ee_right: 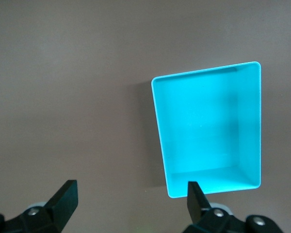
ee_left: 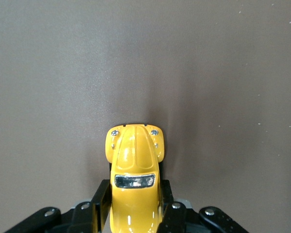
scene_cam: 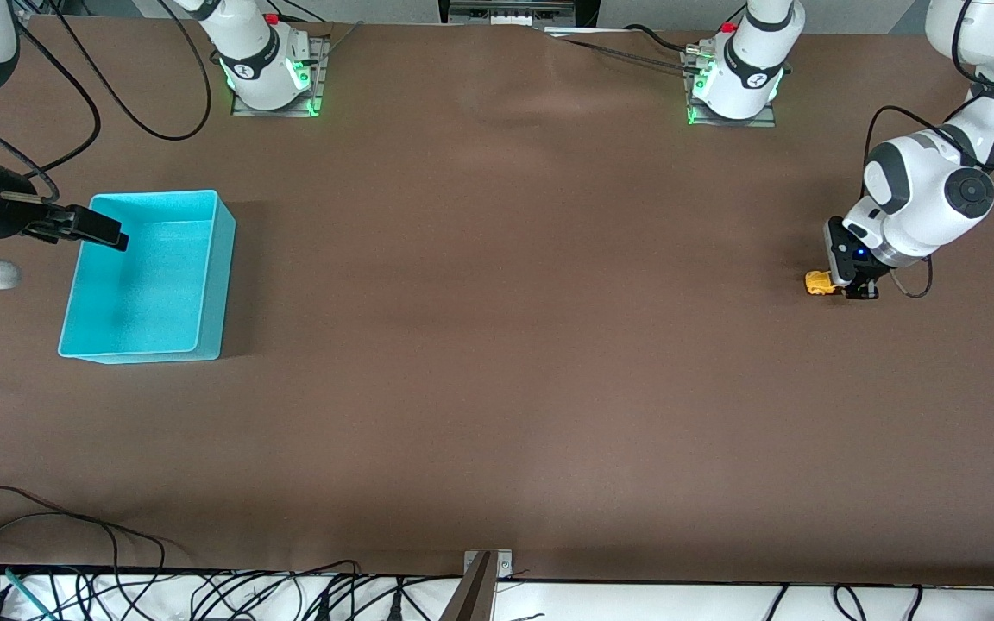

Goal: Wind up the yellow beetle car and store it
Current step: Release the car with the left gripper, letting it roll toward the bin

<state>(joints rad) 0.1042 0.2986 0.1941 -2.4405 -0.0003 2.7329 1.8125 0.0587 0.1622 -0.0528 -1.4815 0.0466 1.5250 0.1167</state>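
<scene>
The yellow beetle car (scene_cam: 820,282) sits low at the table near the left arm's end. My left gripper (scene_cam: 858,289) is shut on the car's rear half, a finger on each side. In the left wrist view the car (ee_left: 134,170) points away from the fingers (ee_left: 98,204). The turquoise bin (scene_cam: 148,276) stands empty at the right arm's end. My right gripper (scene_cam: 104,233) is open and empty, up in the air over the bin's edge. In the right wrist view the bin (ee_right: 211,133) lies below the open right gripper (ee_right: 131,196).
Bare brown table lies between the car and the bin. Both arm bases (scene_cam: 268,65) stand along the table's edge farthest from the camera. Cables (scene_cam: 117,586) run along the edge nearest the camera.
</scene>
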